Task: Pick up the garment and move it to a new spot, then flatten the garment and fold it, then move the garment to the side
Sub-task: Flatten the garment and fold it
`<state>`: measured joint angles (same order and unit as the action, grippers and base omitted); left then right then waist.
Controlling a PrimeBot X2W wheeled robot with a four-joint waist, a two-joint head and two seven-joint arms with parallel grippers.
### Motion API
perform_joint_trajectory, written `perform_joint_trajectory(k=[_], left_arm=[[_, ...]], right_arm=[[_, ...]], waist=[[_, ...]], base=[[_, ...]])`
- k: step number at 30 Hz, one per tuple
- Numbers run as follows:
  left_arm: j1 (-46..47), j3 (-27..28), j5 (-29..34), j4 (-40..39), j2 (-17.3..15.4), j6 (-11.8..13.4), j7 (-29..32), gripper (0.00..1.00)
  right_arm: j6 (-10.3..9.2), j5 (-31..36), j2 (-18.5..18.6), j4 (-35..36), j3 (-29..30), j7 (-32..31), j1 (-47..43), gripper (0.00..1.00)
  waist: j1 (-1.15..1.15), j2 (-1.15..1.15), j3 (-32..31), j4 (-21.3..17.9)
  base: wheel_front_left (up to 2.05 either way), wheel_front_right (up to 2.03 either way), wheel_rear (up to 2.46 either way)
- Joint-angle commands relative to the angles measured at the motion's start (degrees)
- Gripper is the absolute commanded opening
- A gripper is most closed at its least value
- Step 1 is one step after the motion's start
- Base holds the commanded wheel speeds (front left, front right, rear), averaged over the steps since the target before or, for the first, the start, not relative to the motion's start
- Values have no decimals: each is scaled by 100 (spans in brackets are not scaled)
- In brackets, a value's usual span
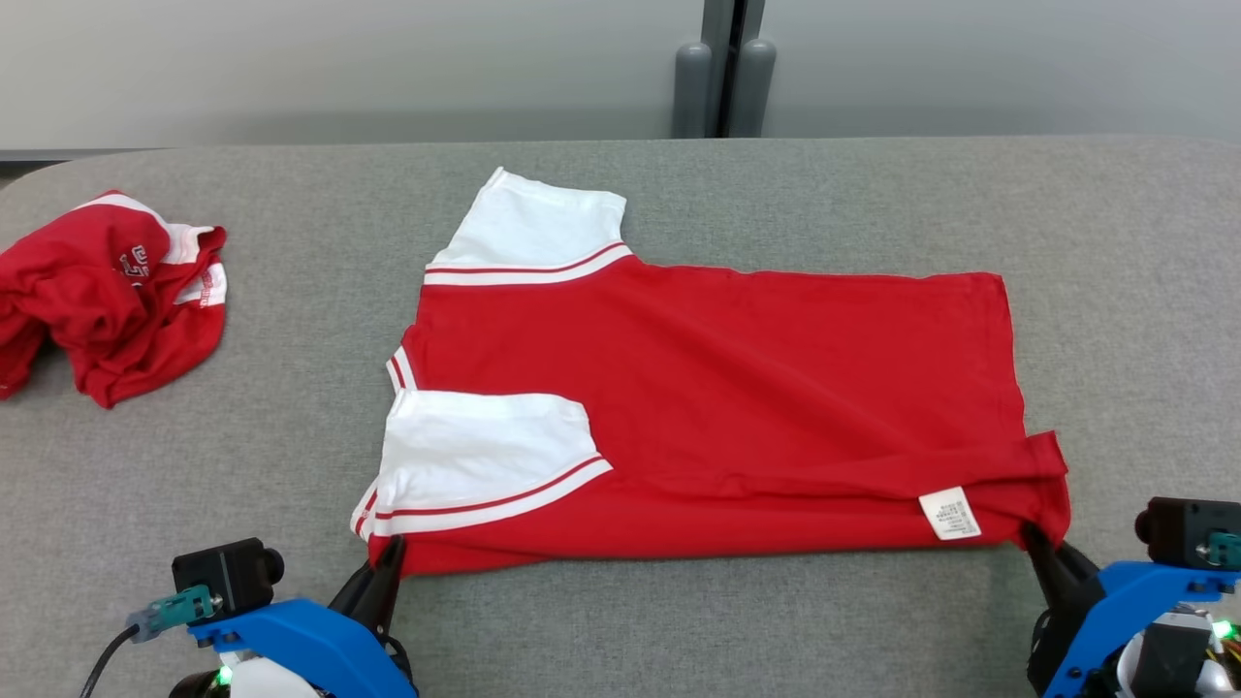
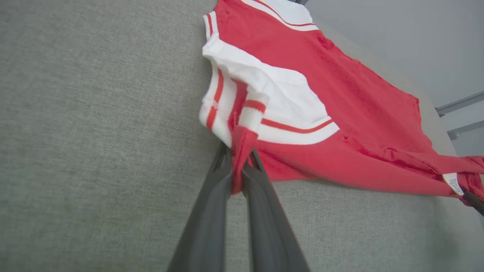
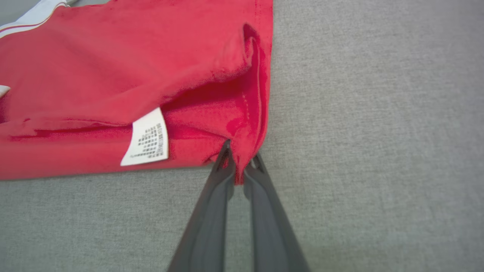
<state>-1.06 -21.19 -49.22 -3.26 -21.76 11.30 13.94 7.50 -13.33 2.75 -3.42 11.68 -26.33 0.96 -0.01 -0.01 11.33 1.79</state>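
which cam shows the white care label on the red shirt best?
Right wrist view: the care label is large and close, its print rows visible, beside the right gripper pinching the red shirt corner. Head view shows it small, print unreadable; left wrist view catches a sliver at its right edge.

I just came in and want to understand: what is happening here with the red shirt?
The robot is handling the red and white shirt, spread on the grey table with its near sleeve folded onto the body. The left gripper is shut on the near edge by that sleeve; the right gripper is shut on the near hem corner, beside the white label. Another red garment lies crumpled at the table's left, untouched.
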Motion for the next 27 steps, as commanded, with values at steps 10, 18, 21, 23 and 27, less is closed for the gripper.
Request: perform_joint_trajectory(k=[10, 18, 21, 23, 27], left_arm=[[217, 122, 143, 204, -227, 22, -79, 100], [1614, 143, 495, 252, -830, -262, 430, 100], [2472, 110, 612, 439, -1059, -484, 797, 100], [3046, 102, 658, 609, -1172, -634, 1016, 100], [4072, 131, 752, 1045, -1454, -844, 1444, 100]], right_arm=[[0, 29, 24, 147, 90, 490, -239, 100], [0, 187, 23, 370, -55, 717, 167, 100], [0, 279, 23, 423, -253, 687, 428, 100], [0, 330, 24, 445, -420, 676, 663, 100], [0, 412, 22, 341, -846, 699, 1266, 100]], waist=[[1, 1, -92, -249], [1, 1, -17, -485], [1, 1, 172, -631], [1, 1, 362, -753], [1, 1, 861, -1085]], base=[[0, 0, 0], [0, 0, 0], [0, 0, 0], [0, 0, 0], [0, 0, 0]])
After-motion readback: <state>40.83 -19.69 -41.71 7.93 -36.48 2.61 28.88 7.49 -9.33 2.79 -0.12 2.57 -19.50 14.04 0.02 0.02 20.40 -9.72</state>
